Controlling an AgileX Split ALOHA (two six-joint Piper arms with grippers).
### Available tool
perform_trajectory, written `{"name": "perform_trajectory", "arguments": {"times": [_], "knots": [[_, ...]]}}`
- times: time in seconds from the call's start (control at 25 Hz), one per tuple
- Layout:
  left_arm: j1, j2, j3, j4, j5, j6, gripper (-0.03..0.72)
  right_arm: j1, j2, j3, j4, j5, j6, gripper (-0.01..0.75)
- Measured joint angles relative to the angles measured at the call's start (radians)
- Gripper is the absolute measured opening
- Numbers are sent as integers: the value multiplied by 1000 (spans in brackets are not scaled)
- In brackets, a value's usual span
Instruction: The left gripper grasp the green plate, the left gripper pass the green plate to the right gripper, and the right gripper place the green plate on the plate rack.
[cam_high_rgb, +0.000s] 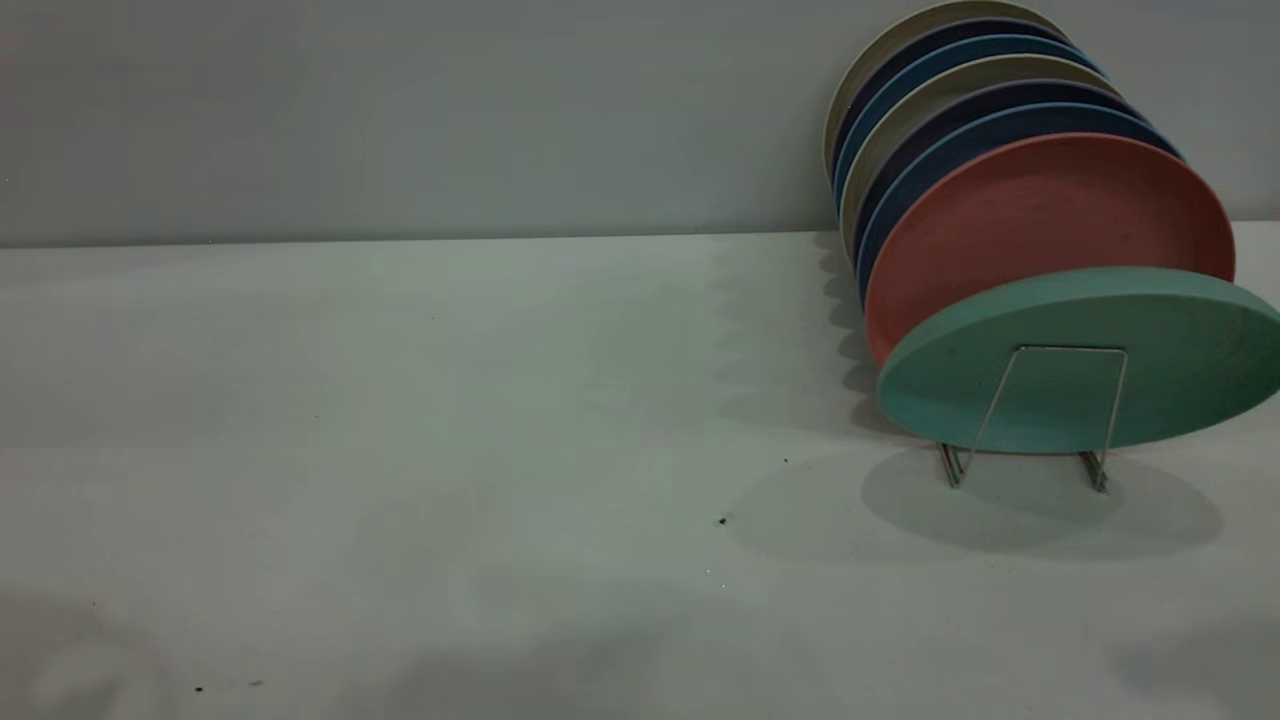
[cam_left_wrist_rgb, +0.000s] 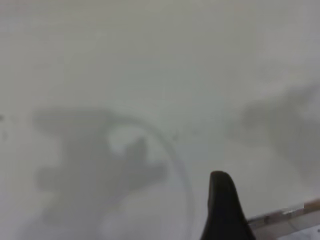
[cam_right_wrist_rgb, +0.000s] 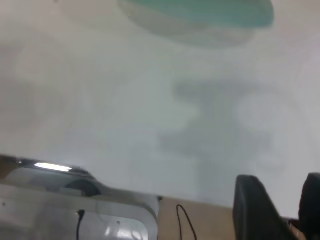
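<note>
While the green plate (cam_high_rgb: 1080, 360) leans tilted in the front slot of the plate rack (cam_high_rgb: 1060, 410), just ahead of the salmon-pink plate (cam_high_rgb: 1040, 220), neither arm touches it. Right gripper (cam_right_wrist_rgb: 280, 210) hangs released over the table (cam_high_rgb: 400, 420); the left gripper (cam_left_wrist_rgb: 225, 210) is parted.

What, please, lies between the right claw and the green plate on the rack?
Only bare table separates the right claw from the green plate, as the right wrist view shows.
</note>
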Motion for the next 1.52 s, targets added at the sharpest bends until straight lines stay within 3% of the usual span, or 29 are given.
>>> {"name": "perform_trajectory", "arguments": {"times": [0.24,0.56,0.92,1.52], "knots": [[0,-293,160,17,67,-64,493,0,-271,206,0,6,-15,239],[0,-611,191,161,261,-210,493,0,-553,371,0,6,-102,239],[0,-870,325,193,243,-212,491,0,-802,590,33,-81,-229,239],[-77,-1008,383,224,239,-196,490,0,-962,601,56,-97,-233,239]]}}
